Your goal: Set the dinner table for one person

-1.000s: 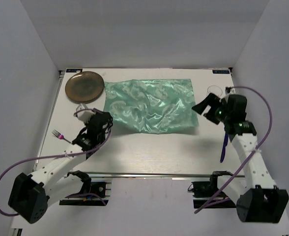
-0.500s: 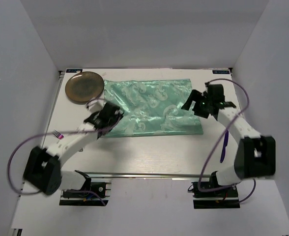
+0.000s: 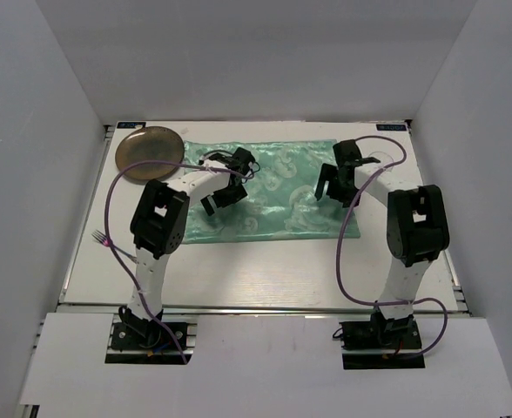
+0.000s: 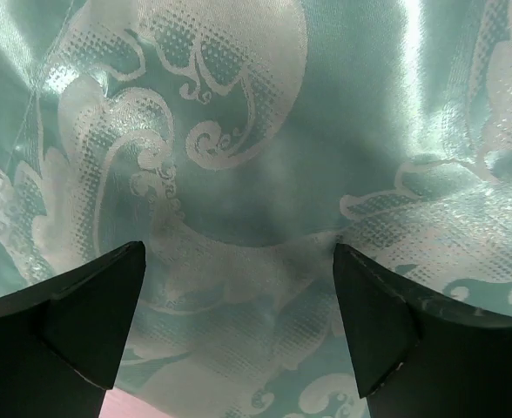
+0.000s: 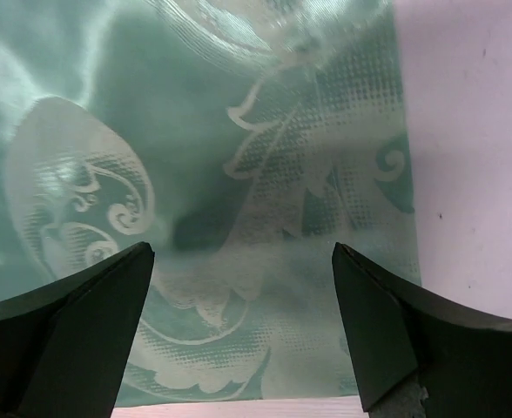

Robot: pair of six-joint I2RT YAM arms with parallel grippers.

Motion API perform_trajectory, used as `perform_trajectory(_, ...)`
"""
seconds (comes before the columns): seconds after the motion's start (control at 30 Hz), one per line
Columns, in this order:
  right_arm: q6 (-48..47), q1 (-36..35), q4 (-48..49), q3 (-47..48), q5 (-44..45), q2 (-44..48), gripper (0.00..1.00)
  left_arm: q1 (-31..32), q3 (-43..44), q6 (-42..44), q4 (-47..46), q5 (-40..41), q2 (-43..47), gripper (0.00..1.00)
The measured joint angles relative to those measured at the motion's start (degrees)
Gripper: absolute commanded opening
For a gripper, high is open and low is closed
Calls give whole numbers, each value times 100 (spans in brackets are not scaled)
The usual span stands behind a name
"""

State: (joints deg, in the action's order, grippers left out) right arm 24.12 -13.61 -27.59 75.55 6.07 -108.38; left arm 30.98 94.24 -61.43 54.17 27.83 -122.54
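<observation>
The dinner table (image 3: pixel 265 270) is a white top. A mint-green patterned satin cloth (image 3: pixel 282 196) lies spread across its far middle. My left gripper (image 3: pixel 223 197) hangs low over the cloth's left part, open, with only fabric (image 4: pixel 265 157) under its gap (image 4: pixel 239 287). Over the cloth's right part my right gripper (image 3: pixel 336 187) is open too. In its wrist view the cloth (image 5: pixel 239 157) lies below the gap (image 5: pixel 243 296), with its right edge against bare table (image 5: pixel 474 174). A round brown plate (image 3: pixel 150 154) sits at the far left corner. A fork (image 3: pixel 102 239) with a pink-purple handle lies at the left edge.
White walls close in the table on the left, back and right. Purple cables loop from both arms over the plate's edge and over the table's right side. The metal front rail (image 3: pixel 265 306) runs along the near edge.
Both arms have swung forward from the table's sides to above the cloth, and the left gripper has opened wide. The cloth now lies flatter and more spread out.
</observation>
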Motion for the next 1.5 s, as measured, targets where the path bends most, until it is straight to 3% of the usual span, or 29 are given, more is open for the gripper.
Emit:
perform_trajectory(0.2,264,-2,-92,-411,442,17,89,-17,448,452,208,-136,-308,98)
perform_trajectory(0.5,581,168,258,-1384,743,721,89,-57,332,874,-343,-695,-286,98)
perform_trajectory(0.83,568,424,201,-1349,511,745,89,-24,-721,612,-879,-776,356,98)
perform_trajectory(1.5,538,461,83,-1292,127,765,89,-72,-433,588,-282,-734,299,98)
